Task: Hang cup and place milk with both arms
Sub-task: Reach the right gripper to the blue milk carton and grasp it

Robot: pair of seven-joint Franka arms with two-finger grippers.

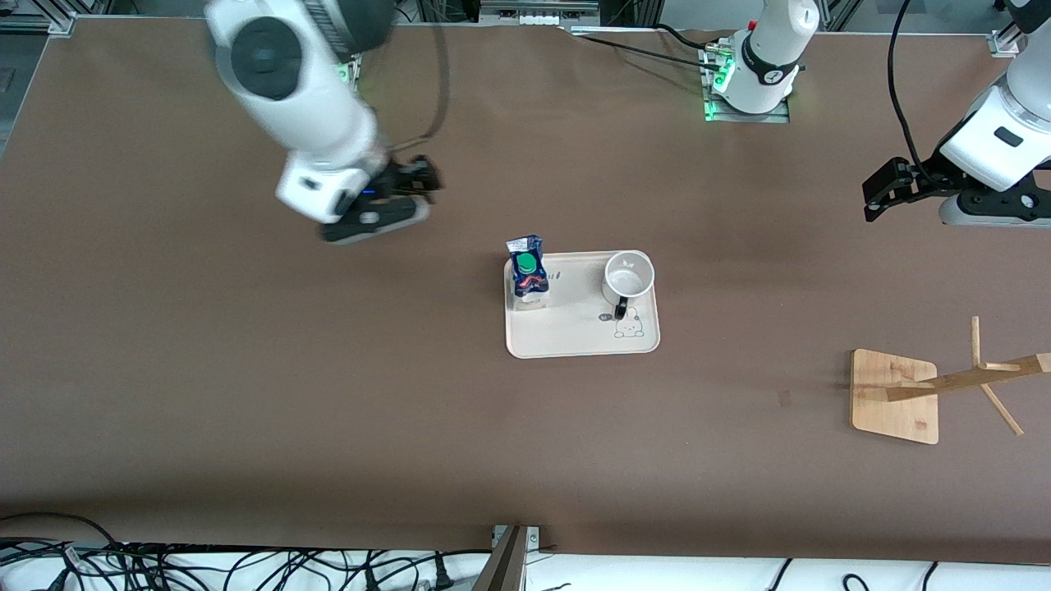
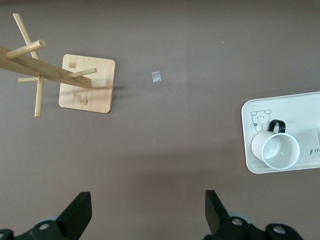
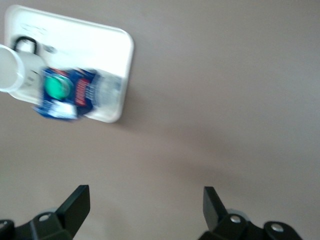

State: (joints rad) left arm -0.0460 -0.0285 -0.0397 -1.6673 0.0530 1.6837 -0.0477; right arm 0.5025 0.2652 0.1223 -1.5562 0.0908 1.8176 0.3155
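Note:
The white cup [image 1: 629, 279] [image 2: 280, 149] stands upright on a cream tray [image 1: 575, 332] [image 2: 300, 107] in the middle of the table, its black handle pointing toward the front camera. The dark blue milk [image 1: 526, 275] [image 3: 65, 92], green cap up, stands on the tray's edge toward the right arm's end. My right gripper [image 1: 415, 182] [image 3: 146, 207] hangs open and empty over bare table, off the tray toward the right arm's end. My left gripper [image 1: 880, 193] [image 2: 148, 210] is open and empty over bare table toward the left arm's end.
A wooden cup rack [image 1: 895, 398] [image 2: 85, 82] with slanted pegs stands on a square base at the left arm's end, nearer the front camera than the tray. A small mark [image 1: 784, 398] lies on the brown table beside the rack. Cables run along the front edge.

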